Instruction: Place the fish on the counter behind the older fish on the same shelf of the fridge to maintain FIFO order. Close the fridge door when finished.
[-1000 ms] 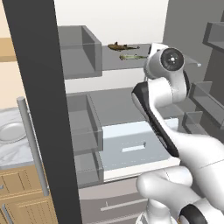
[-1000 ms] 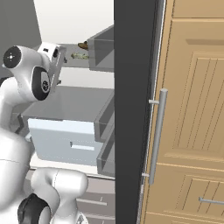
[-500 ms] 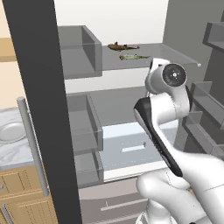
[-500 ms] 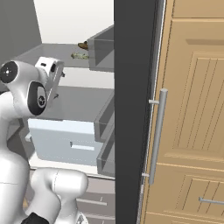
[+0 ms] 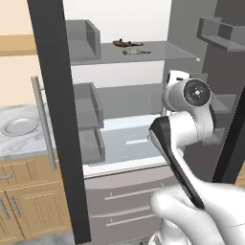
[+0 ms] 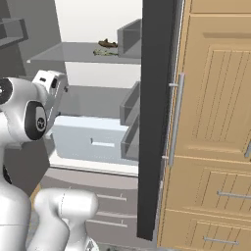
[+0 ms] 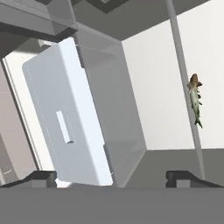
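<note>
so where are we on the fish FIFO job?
Done: the dark brown fish lies on the fridge shelf, behind the pale olive-grey fish, nearer the back wall. In hand: nothing; the gripper is open and empty, below that shelf. Left: both fridge doors stand open, so closing the fridge remains.

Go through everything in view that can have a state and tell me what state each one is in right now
fridge: both doors open
fish: lying on the shelf, at the back
older fish: lying on the same shelf, in front of the fish
shelf: holding both fish
gripper: open, empty
crisper drawer: shut
bottom drawers: shut
plate: empty, on the counter
</note>
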Motion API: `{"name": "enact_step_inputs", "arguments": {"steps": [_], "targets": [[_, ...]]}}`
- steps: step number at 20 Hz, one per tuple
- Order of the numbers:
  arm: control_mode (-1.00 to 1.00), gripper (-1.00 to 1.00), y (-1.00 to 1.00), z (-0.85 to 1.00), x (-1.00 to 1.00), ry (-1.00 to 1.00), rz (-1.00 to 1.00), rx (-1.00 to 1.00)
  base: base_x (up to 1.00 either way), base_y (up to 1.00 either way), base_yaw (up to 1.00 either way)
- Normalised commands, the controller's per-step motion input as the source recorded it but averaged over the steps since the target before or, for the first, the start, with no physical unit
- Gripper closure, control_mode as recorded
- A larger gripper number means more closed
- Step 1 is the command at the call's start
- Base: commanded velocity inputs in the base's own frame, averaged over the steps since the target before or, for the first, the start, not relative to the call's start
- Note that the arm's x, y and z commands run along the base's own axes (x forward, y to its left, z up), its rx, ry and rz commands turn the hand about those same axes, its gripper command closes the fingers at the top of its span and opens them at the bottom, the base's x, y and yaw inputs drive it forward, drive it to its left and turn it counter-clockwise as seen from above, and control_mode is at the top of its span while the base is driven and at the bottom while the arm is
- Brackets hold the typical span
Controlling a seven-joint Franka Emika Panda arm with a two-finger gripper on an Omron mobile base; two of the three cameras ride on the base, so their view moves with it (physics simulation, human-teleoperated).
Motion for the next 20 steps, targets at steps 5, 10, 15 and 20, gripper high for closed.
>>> {"name": "enact_step_inputs", "arguments": {"steps": [5, 10, 15, 20], "targets": [[1.0, -1.0, 0.0, 0.0, 0.0, 0.0, 0.0, 0.0, -0.3, 0.3, 0.02], [1.0, -1.0, 0.0, 0.0, 0.0, 0.0, 0.0, 0.0, -0.21, 0.38, 0.0], [1.0, -1.0, 0.0, 0.0, 0.0, 0.0, 0.0, 0.0, -0.14, -0.08, 0.0], [1.0, -1.0, 0.0, 0.0, 0.0, 0.0, 0.0, 0.0, 0.0, 0.0, 0.0]]}}
